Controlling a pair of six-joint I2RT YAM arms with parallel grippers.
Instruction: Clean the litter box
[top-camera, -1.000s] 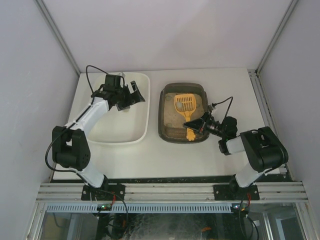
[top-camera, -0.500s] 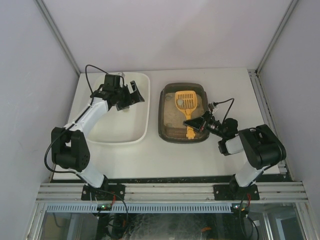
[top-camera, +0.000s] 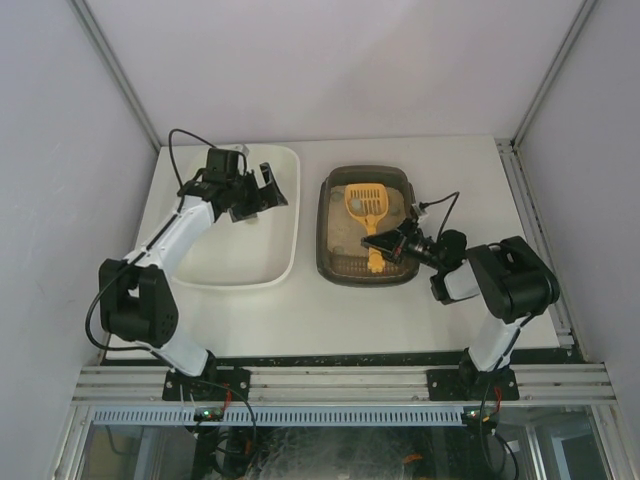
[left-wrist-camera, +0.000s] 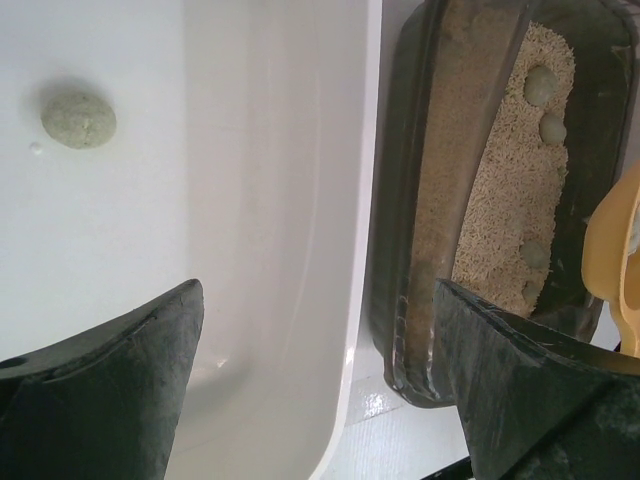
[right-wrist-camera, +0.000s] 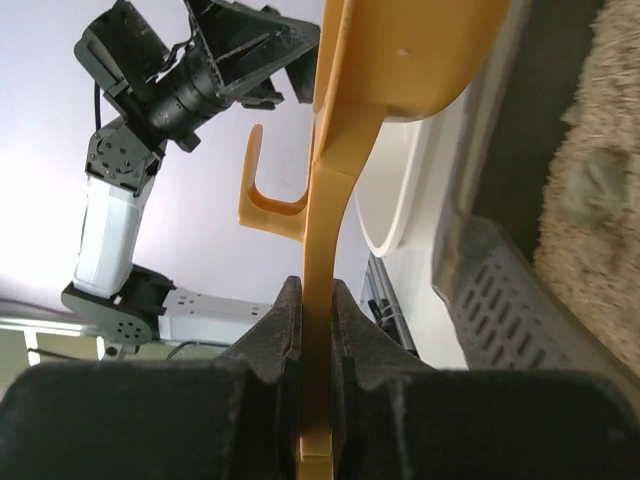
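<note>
The litter box (top-camera: 328, 255) is a dark tray of beige litter right of centre. A yellow slotted scoop (top-camera: 366, 200) hangs over its far half with a grey clump in its bowl. My right gripper (top-camera: 386, 243) is shut on the scoop's handle. In the right wrist view the handle (right-wrist-camera: 328, 190) runs up from between the closed jaws of the right gripper (right-wrist-camera: 316, 300). My left gripper (top-camera: 262, 190) is open over the right side of the white tub (top-camera: 285, 255). The left wrist view shows the left gripper (left-wrist-camera: 318, 300) holding nothing, the litter box rim (left-wrist-camera: 400, 250) and grey clumps (left-wrist-camera: 540, 85) in the litter.
One grey-green clump (left-wrist-camera: 78, 119) lies on the white tub's floor. The tub and the litter box stand side by side with a narrow strip of table (top-camera: 308, 215) between them. White walls close in the table at the back and both sides.
My right gripper has carried the scoop a little left and toward the far end of the litter box. The left arm has hardly moved.
</note>
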